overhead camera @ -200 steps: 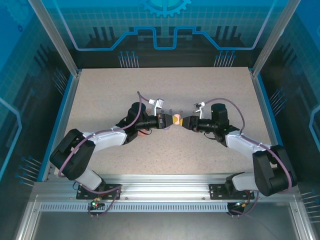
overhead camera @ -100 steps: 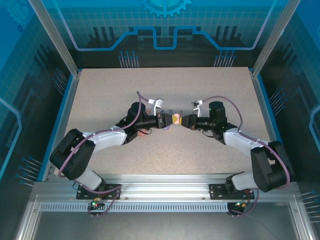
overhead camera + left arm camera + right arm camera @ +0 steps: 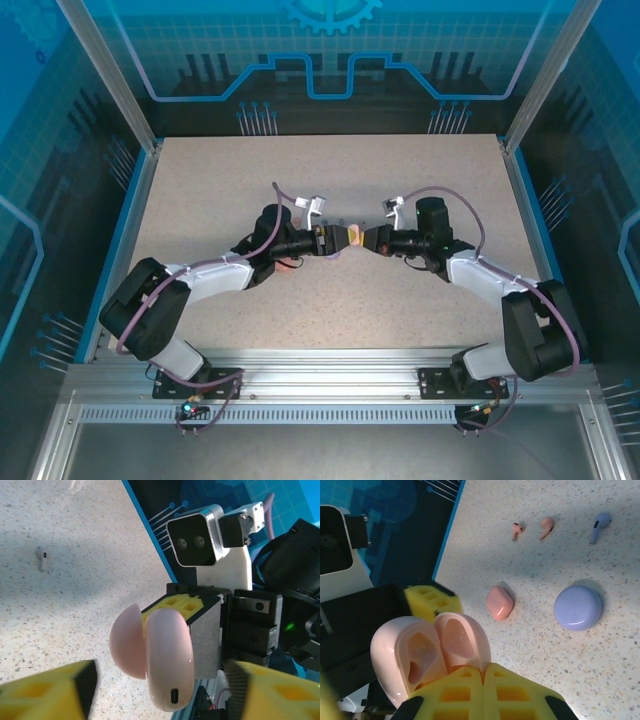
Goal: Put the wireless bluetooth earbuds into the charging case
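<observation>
Pale pink charging case (image 3: 352, 237) sits mid-tabletop (image 3: 330, 170) in the top view, mostly hidden between left gripper (image 3: 337, 240) and right gripper (image 3: 367, 240); any earbuds there are too small to make out. Left wrist: left gripper's yellow fingers (image 3: 47, 692) are spread wide either side of the case, not touching it. Right gripper pinches the case clear of the surface, and one pale earbud (image 3: 42, 560) lies well apart on the tabletop. Right wrist: case lid open, right gripper's fingers pressed together on its lower edge and hiding it. Beyond lie a small salmon case (image 3: 499, 602), a round purple case (image 3: 577, 607), two red-orange earbuds (image 3: 516, 530) (image 3: 546, 527) and a purple earbud (image 3: 601, 526).
</observation>
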